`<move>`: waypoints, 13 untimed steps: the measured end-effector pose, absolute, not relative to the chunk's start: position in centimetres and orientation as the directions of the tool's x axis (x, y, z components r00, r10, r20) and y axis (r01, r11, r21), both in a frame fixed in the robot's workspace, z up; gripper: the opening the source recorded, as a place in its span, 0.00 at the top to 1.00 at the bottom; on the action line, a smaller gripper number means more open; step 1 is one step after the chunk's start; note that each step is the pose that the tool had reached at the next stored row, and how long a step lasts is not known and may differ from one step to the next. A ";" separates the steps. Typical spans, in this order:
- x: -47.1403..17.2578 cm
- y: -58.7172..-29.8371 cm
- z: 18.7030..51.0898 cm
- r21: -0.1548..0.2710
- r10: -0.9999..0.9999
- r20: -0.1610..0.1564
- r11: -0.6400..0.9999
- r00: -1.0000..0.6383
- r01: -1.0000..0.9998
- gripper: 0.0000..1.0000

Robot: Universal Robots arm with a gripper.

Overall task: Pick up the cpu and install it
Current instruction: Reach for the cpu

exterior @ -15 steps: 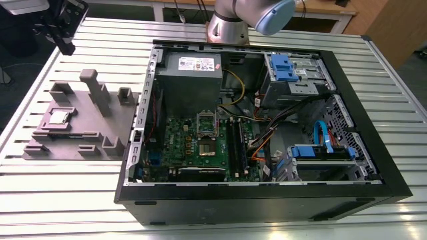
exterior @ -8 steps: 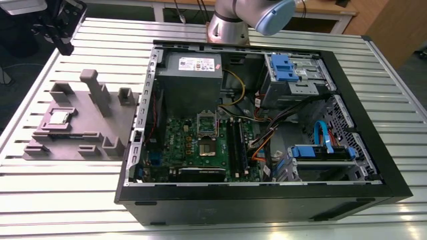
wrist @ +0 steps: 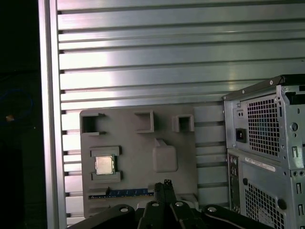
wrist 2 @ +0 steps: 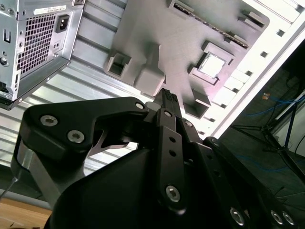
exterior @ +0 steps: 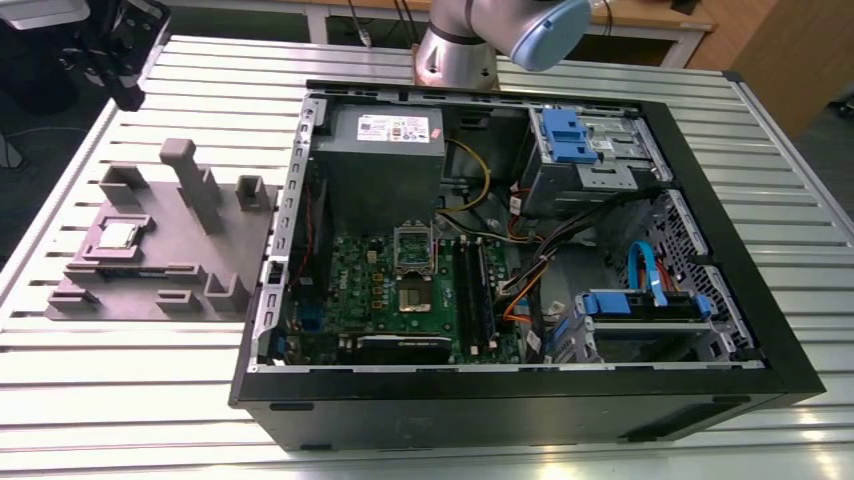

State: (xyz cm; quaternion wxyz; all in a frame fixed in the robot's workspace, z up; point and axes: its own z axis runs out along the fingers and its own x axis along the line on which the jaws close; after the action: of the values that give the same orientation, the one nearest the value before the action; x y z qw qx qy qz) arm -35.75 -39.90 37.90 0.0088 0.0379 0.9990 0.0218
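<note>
In the exterior view we find the cpu [exterior: 120, 235] at nine o'clock, lying flat in a pocket of the grey tray [exterior: 160, 295]. The tray rests on the slatted table [exterior: 134, 400], just beside the open case [exterior: 747, 385]. Inside the case the green board [exterior: 360, 290] lies near the middle, and the shiny socket frame [exterior: 414, 245] on it holds no chip. From that frame the grey power box [exterior: 380, 150] sits at twelve o'clock and the blue drive cages are at about two o'clock. The arm [exterior: 461, 50] rises at twelve o'clock, beyond the case. In the second wrist view the gripper [wrist 2: 167, 94] hangs above the tray [wrist 2: 157, 28] with its dark fingers drawn together and nothing between them (we see no gap at the tips). The cpu [wrist 2: 213, 64] sits in its pocket, well apart from the tips, and the vented back of the case [wrist 2: 33, 43] stands off the tray's other side. In the first wrist view the gripper [wrist: 165, 183] again looks closed and empty over the tray [wrist: 138, 148]. The cpu [wrist: 104, 164] is seated between two raised lips, apart from the fingertips. A blue strip [wrist: 126, 192] lies just beside the cpu's pocket, and the case [wrist: 267, 143] stands next to the tray on the table [wrist: 167, 71].
</note>
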 end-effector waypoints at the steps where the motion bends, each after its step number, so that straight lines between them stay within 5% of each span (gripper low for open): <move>1: -35.8 -39.9 37.9 0.044 0.076 -0.016 0.996 -0.997 0.075 0.89; 13: -36.1 -39.9 37.9 0.044 0.076 -0.016 0.996 -0.997 0.075 0.89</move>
State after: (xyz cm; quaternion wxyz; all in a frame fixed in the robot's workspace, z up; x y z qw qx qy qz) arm -36.14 -39.89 37.87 0.0087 0.0380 0.9990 0.0218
